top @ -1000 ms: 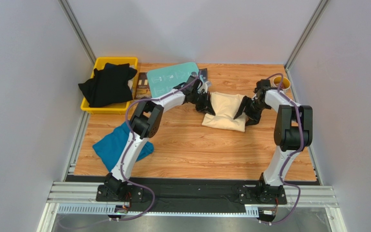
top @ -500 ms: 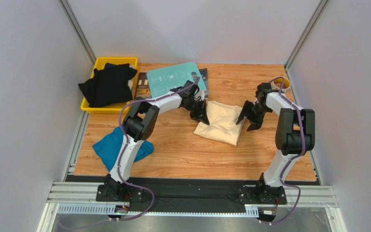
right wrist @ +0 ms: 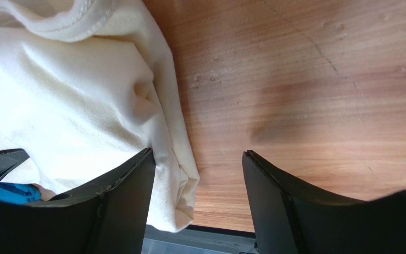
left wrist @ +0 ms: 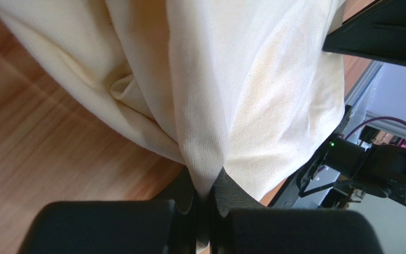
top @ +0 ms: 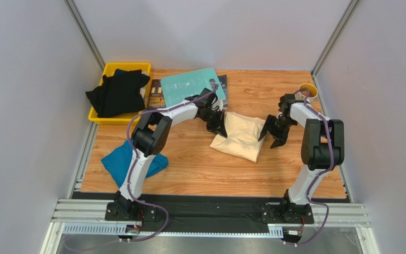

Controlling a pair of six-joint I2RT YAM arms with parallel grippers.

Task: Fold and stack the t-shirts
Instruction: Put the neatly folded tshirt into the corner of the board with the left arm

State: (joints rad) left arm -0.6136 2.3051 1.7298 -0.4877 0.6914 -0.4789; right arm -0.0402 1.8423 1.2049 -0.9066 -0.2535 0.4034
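Left gripper point(left wrist: 205, 186): clamping tight on a fold of the cream shirt point(top: 240, 136), cloth bunching up between the jaws; gripping at the shirt's left edge in the top view.
Right gripper point(right wrist: 197, 159): standing spread wide, grasping nothing; hanging at the shirt's right edge, one finger over the cloth's border, the other over bare wood.
Cream shirt: lying folded and rumpled on the table point(top: 215, 169), between the two grippers, sitting slightly askew.
Teal shirt point(top: 116, 161): lying crumpled near the table's left front, partly hiding behind the left arm.
Black shirts point(top: 118, 92): spilling over the bin point(top: 116, 119) at the far-left corner.
Board point(top: 189, 84): lying flat at the far edge, just behind the left gripper.
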